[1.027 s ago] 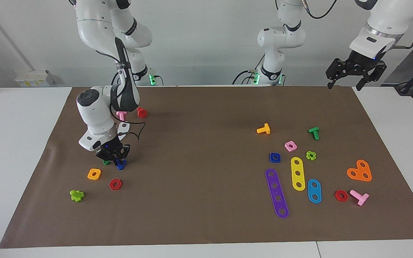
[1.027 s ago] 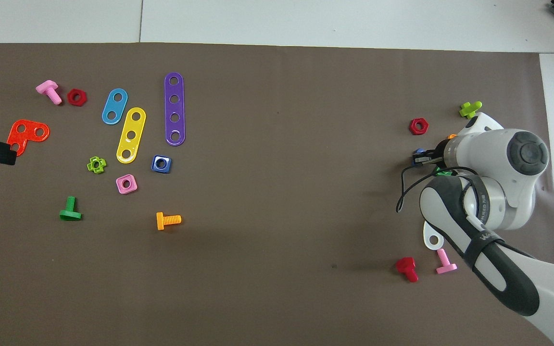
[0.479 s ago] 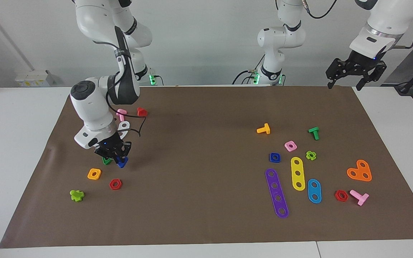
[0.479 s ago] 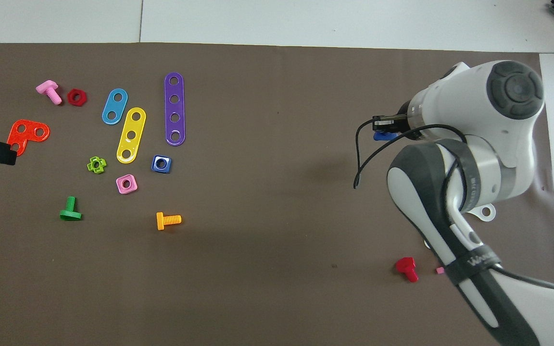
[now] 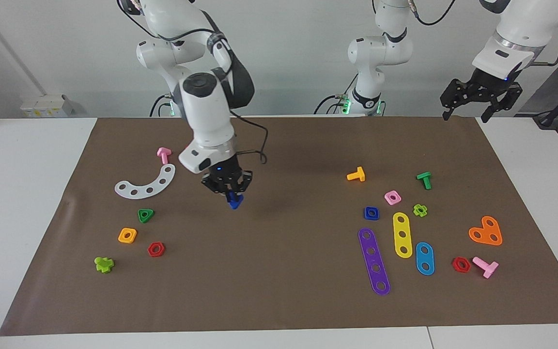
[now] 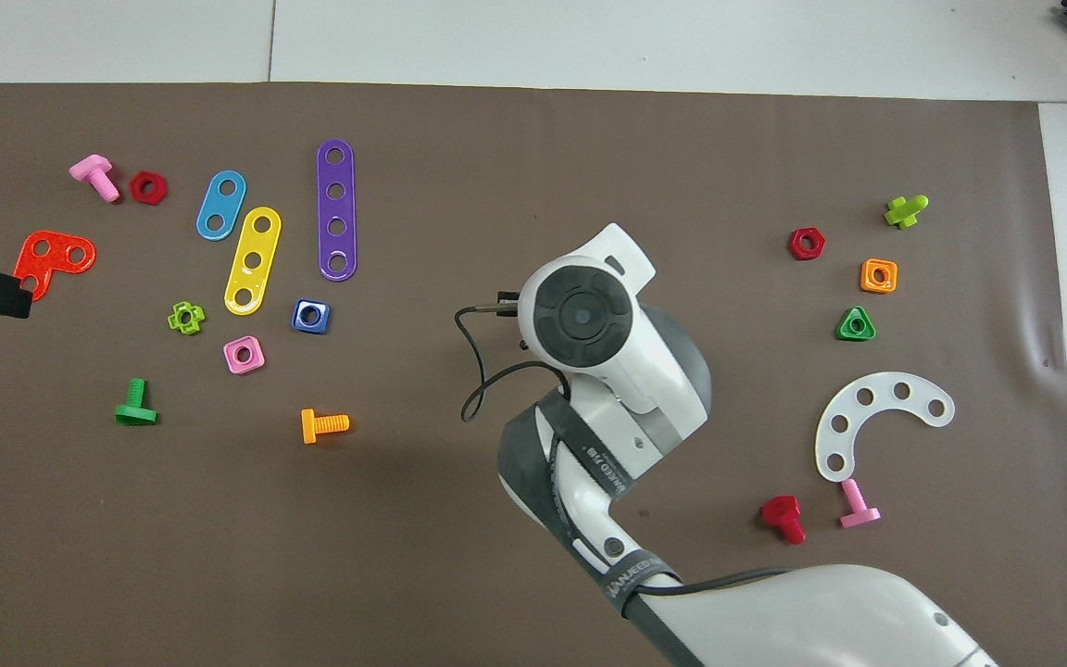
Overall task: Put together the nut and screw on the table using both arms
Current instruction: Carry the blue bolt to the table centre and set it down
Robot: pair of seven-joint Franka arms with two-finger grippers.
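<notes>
Brown mat (image 5: 279, 291) on the white table carries one blue nut (image 5: 371, 213), three straight strips and two red hex nuts. Right gripper (image 5: 227, 190), over the mat's middle, is clamped on the blue screw (image 5: 234, 202). Left gripper (image 5: 468, 113) waits spread wide over the mat's corner.

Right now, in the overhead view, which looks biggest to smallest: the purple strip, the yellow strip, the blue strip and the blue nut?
1. purple strip
2. yellow strip
3. blue strip
4. blue nut
All lie flat on the mat, close together, so the order looks sure.
</notes>
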